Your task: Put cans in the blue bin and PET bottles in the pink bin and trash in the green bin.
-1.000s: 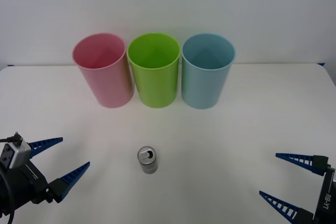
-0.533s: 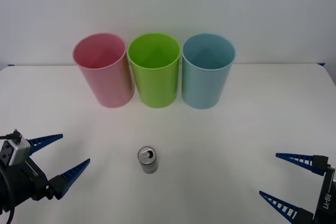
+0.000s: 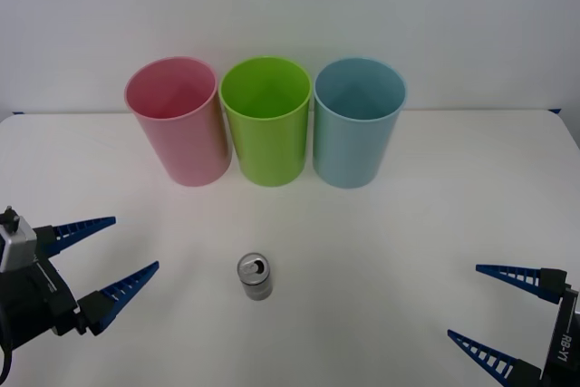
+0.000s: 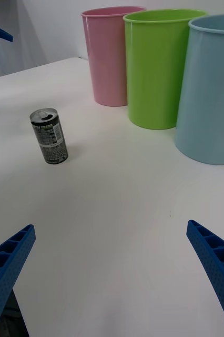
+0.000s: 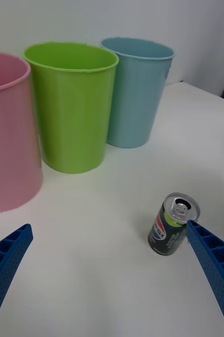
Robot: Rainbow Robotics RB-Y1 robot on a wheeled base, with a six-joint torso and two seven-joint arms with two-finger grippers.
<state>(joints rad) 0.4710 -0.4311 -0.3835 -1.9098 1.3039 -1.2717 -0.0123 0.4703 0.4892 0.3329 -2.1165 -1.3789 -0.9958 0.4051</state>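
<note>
A small black can [image 3: 256, 277] [image 4: 49, 136] [image 5: 172, 225] stands upright on the white table, in front of the bins. At the back stand the pink bin [image 3: 178, 120] [image 4: 108, 54] [image 5: 6, 136], the green bin [image 3: 266, 120] [image 4: 157, 67] [image 5: 72, 104] and the blue bin [image 3: 358, 120] [image 4: 212, 87] [image 5: 135, 88] in a row, pink on the left. My left gripper [image 3: 104, 256] hovers open at the front left, a short way left of the can. Far to the can's right, my right gripper [image 3: 497, 314] is open at the front right. No PET bottles or trash are in view.
The white table [image 3: 408, 233] runs wide around the can, with bare surface between the can and the bins. A plain white wall stands behind the bins.
My left gripper has risen slightly and shifted a little toward the can. The right gripper, the can and the bins have not moved.
</note>
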